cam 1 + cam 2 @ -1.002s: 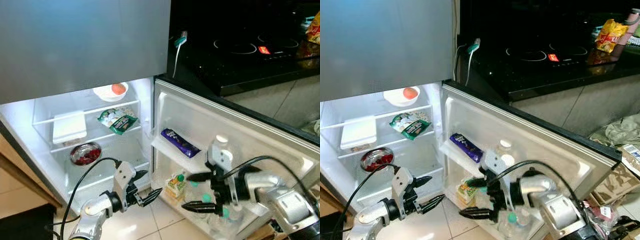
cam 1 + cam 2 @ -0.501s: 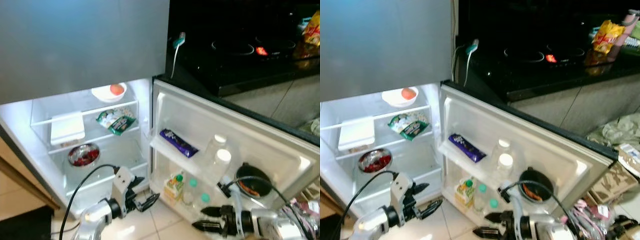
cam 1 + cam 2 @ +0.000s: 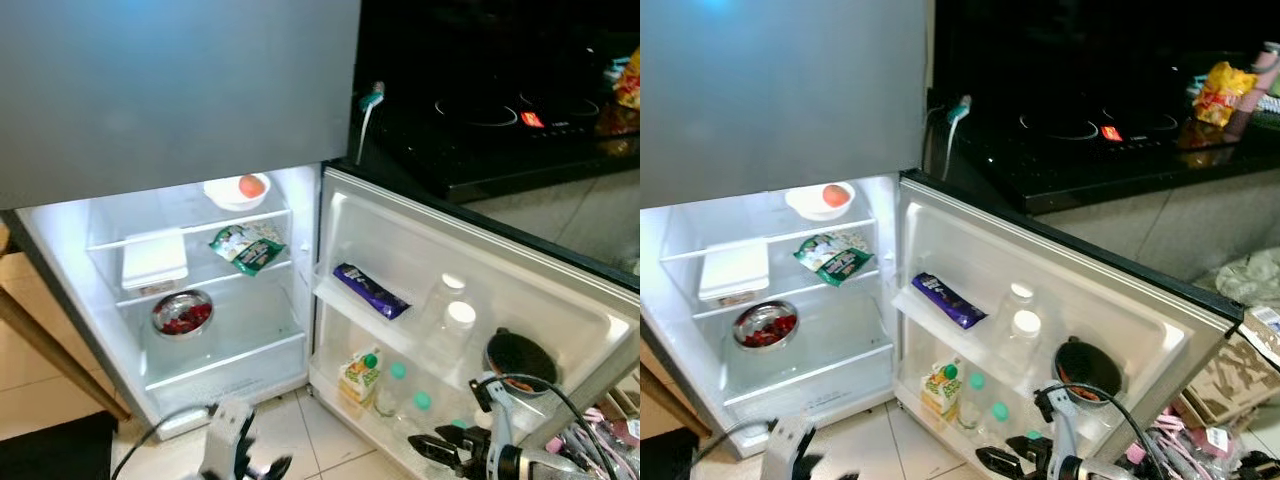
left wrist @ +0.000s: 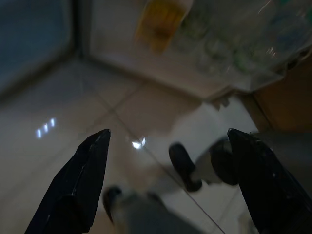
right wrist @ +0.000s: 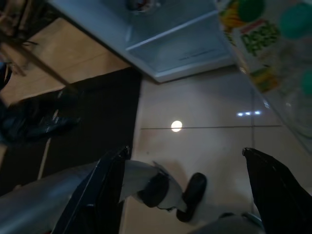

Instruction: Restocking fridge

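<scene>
Fingers (image 5: pixel 105 195) of the right gripper (image 5: pixel 190 195) are spread wide and released, holding nothing, hanging low over the tiled floor (image 5: pixel 204 141) just in front of the open fridge (image 3: pixel 215 300); in the head view that gripper (image 3: pixel 440 448) sits below the door's bottom rack. Beyond its fingertips lies the foot of the fridge cabinet, and off to one side the juice carton (image 5: pixel 253 36) and green bottle caps in the door rack. Left gripper (image 4: pixel 165 180) is likewise parted and empty, its fingers (image 4: pixel 80 185) pointing down at the floor, with the blurred yellow carton and bottles of the door rack ahead of them; from the head it shows low at the frame edge (image 3: pixel 240 460), in front of the fridge's lower lip. Inside the fridge, well above and beyond both pairs of fingers, a white bowl with an orange fruit (image 3: pixel 240 188) stands on the top shelf, a white box (image 3: pixel 155 262) and a green snack bag (image 3: pixel 250 245) on the middle shelf, a steel bowl of red food (image 3: pixel 182 313) below. On the open door (image 3: pixel 480 300) are a purple bar (image 3: pixel 370 291), two clear white-capped bottles (image 3: pixel 455 325), a juice carton (image 3: pixel 358 375) and a dark pan (image 3: pixel 520 358). Right of the fridge is a black worktop (image 3: pixel 500 130) with a hob.
</scene>
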Motion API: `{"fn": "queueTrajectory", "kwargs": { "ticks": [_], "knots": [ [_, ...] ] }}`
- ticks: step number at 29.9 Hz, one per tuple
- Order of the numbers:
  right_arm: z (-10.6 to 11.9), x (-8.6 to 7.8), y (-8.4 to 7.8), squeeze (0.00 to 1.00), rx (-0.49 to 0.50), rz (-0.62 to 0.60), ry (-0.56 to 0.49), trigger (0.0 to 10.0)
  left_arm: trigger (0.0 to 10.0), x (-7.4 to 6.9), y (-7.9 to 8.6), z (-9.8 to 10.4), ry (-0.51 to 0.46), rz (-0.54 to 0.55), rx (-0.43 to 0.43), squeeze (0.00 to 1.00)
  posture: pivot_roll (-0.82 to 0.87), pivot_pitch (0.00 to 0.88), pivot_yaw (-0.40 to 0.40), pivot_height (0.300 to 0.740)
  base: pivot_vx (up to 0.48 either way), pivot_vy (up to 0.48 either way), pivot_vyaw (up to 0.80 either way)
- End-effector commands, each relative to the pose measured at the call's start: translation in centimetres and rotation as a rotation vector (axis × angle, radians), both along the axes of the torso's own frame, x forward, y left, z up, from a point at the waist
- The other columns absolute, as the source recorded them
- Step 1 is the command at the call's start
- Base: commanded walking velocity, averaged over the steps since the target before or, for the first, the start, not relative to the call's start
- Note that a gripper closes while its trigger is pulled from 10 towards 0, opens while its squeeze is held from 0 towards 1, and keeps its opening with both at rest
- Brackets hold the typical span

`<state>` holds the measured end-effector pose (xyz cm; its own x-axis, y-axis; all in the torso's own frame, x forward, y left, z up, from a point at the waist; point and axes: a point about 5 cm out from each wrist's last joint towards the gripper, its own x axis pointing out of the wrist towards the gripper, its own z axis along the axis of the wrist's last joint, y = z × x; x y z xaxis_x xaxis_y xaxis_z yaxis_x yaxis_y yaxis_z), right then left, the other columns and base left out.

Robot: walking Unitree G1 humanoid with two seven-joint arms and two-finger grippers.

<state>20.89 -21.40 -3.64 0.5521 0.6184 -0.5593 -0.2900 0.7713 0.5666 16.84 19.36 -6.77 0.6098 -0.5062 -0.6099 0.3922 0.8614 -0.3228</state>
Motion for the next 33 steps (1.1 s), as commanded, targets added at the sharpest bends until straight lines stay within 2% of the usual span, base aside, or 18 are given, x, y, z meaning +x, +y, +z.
{"fn": "queueTrajectory", "kwargs": {
  "ticks": [1,4,6,7,8,11,12,13,14,19,22,23,24,25,33],
  "knots": [
    [-2.1,-3.4,-2.2,0.0,-0.035,-0.159,0.166,10.0,10.0,-0.5,-0.4,-0.5,0.027,0.035,-0.012,0.0,-0.11,0.0,-0.042,0.74,0.0,0.0,0.0],
    [-2.5,-4.5,-2.3,0.0,0.002,-0.197,0.161,10.0,10.0,-2.0,-0.1,-1.3,0.085,0.114,-0.012,0.0,-0.1,0.0,-0.041,0.74,0.0,0.0,0.0],
    [-1.6,-3.9,-2.2,0.0,0.148,-0.202,0.077,10.0,10.0,-2.4,0.0,-1.5,0.102,0.147,-0.018,0.0,-0.1,0.0,-0.041,0.74,0.0,0.0,0.0],
    [-0.7,-3.3,-2.0,0.0,0.275,-0.196,0.02,10.0,10.0,-2.5,0.0,-1.6,0.107,0.157,-0.02,0.0,-0.1,0.0,-0.041,0.74,0.0,0.0,0.0],
    [-0.7,-3.3,-2.0,0.0,0.275,-0.196,0.02,10.0,10.0,-2.5,0.0,-1.6,0.107,0.157,-0.02,0.0,-0.1,0.0,-0.041,0.74,0.0,0.0,0.0],
    [2.3,-1.9,-2.0,0.0,0.568,-0.104,-0.135,10.0,10.0,-2.7,0.2,-1.7,0.12,0.172,-0.021,0.0,-0.1,0.0,-0.041,0.74,0.0,0.0,0.0],
    [3.2,-1.6,-2.0,0.0,0.617,-0.068,-0.174,10.0,10.0,-2.8,0.2,-1.7,0.124,0.172,-0.02,0.0,-0.1,0.0,-0.041,0.74,0.0,0.0,0.0],
    [3.2,-1.6,-2.0,0.0,0.617,-0.068,-0.174,10.0,10.0,-2.8,0.2,-1.7,0.124,0.172,-0.02,0.0,-0.1,0.0,-0.041,0.74,0.0,0.0,0.0],
    [4.8,-0.8,-2.2,0.0,0.68,-0.006,-0.244,10.0,10.0,-2.9,0.2,-1.8,0.132,0.173,-0.026,0.0,-0.1,0.0,-0.041,0.74,0.0,0.0,0.0],
    [6.7,0.1,-2.1,0.0,0.705,0.105,-0.312,10.0,10.0,-3.2,0.1,-1.9,0.142,0.177,-0.028,0.0,-0.11,0.0,-0.041,0.74,0.0,0.0,0.0],
    [8.6,0.6,-1.3,0.0,0.725,0.26,-0.351,10.0,10.0,-3.8,-0.1,-2.2,0.165,0.182,-0.029,0.0,-0.11,0.0,-0.041,0.74,0.0,0.0,0.0],
    [8.9,0.6,-0.9,0.0,0.719,0.317,-0.344,10.0,10.0,-3.9,-0.2,-2.3,0.168,0.183,-0.032,0.0,-0.11,0.0,-0.041,0.74,0.0,0.0,0.0],
    [8.9,0.6,-0.9,0.0,0.719,0.317,-0.344,10.0,10.0,-3.9,-0.2,-2.3,0.168,0.183,-0.032,0.0,-0.11,0.0,-0.041,0.74,0.0,0.0,0.0],
    [9.0,0.5,-0.1,0.0,0.693,0.399,-0.324,10.0,10.0,-4.0,-0.3,-2.3,0.173,0.185,-0.034,0.0,-0.11,0.0,-0.041,0.74,0.0,0.0,0.0],
    [10.2,0.7,1.7,0.0,0.692,0.51,-0.352,10.0,10.0,-4.2,-0.1,-2.5,0.189,0.202,-0.025,0.0,-0.11,0.0,-0.041,0.74,0.0,0.0,0.0]
  ]
}}
